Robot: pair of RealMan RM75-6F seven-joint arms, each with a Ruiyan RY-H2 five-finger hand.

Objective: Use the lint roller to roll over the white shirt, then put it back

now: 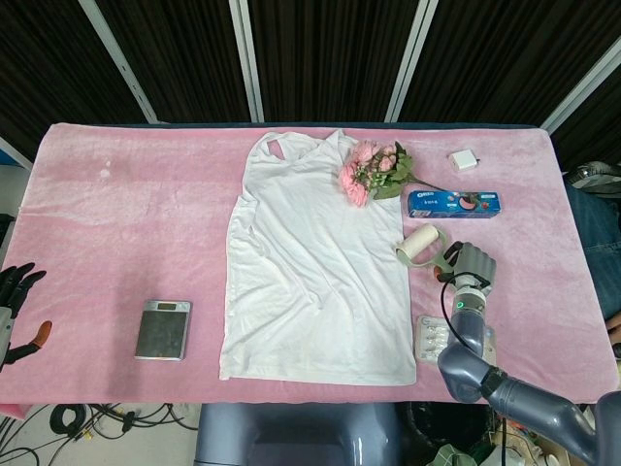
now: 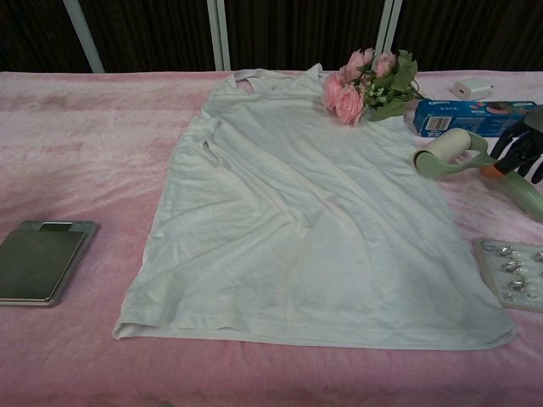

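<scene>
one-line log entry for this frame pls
phase: grasping | right hand grips lint roller handle beside white shirt | left hand idle off table edge, open

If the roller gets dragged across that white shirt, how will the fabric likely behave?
The white shirt looks thin and floppy, already creased, so it would probably bunch under the lint roller. It lies loose on the pink cloth, so it may slide.

Green lint roller [image 1: 420,246] beside spread white shirt [image 1: 315,272]

- Grey right hand [image 1: 471,264] closed around the pale green lint roller [image 1: 419,245] beside the flat white sleeveless shirt [image 1: 315,272].
- Black left hand [image 1: 14,301] at pink table edge, fingers apart.
</scene>
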